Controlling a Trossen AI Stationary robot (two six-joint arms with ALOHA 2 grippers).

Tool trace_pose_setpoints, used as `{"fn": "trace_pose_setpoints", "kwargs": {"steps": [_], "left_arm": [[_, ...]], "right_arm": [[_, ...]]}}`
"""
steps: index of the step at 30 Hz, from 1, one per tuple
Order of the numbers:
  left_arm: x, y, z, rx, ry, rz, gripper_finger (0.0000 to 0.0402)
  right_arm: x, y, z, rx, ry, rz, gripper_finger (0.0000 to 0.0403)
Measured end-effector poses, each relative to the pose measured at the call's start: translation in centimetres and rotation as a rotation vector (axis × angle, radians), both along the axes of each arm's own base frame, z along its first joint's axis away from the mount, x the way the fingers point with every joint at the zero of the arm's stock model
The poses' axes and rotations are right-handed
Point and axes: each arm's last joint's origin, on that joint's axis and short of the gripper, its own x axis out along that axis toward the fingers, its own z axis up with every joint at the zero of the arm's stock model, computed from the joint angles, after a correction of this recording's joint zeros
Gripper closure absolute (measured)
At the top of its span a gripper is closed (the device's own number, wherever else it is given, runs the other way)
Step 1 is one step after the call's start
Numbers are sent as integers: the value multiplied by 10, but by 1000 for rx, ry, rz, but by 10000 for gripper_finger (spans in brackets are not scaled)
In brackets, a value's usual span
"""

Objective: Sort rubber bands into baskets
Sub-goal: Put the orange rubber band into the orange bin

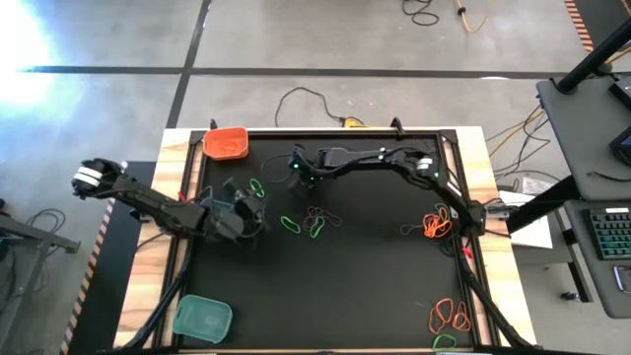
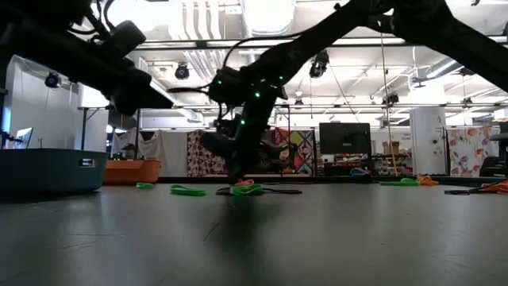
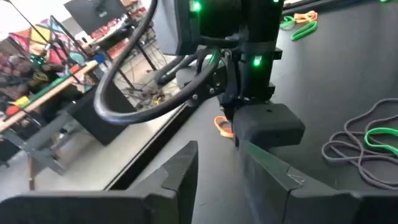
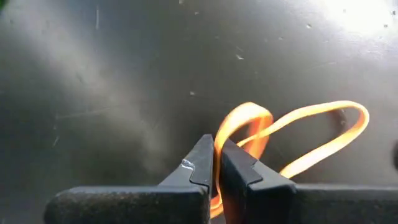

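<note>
Right gripper (image 4: 214, 163) jaws closed; left gripper (image 3: 217, 168) jaws parted.

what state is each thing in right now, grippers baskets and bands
right gripper: shut on an orange rubber band, down at the mat
left gripper: fingers apart, nothing between them
orange basket: at the far left corner, looks empty
teal basket: at the near left corner, looks empty
loose rubber bands: scattered on the black mat, unsorted
</note>
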Motion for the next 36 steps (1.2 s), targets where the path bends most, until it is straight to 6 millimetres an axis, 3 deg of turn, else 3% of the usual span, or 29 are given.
{"fn": "trace_pose_setpoints", "kwargs": {"steps": [7, 13, 20, 28, 31, 36], "left_arm": [[3, 18, 3, -127, -78, 9, 306], [5, 27, 3, -251, -132, -36, 279], [5, 27, 3, -246, -122, -46, 240], [4, 26, 1, -208, -52, -82, 238], [3, 26, -1, -210, -29, -77, 239], [1, 27, -5, -241, -13, -55, 241]], "right_arm": [[17, 16, 9, -9, 12, 92, 394], [21, 29, 9, -75, 42, 243, 389], [21, 31, 7, -59, 34, 214, 380], [22, 30, 8, -66, 15, 214, 377], [22, 30, 8, -72, 18, 211, 359], [22, 30, 7, -77, 26, 223, 292]]}}
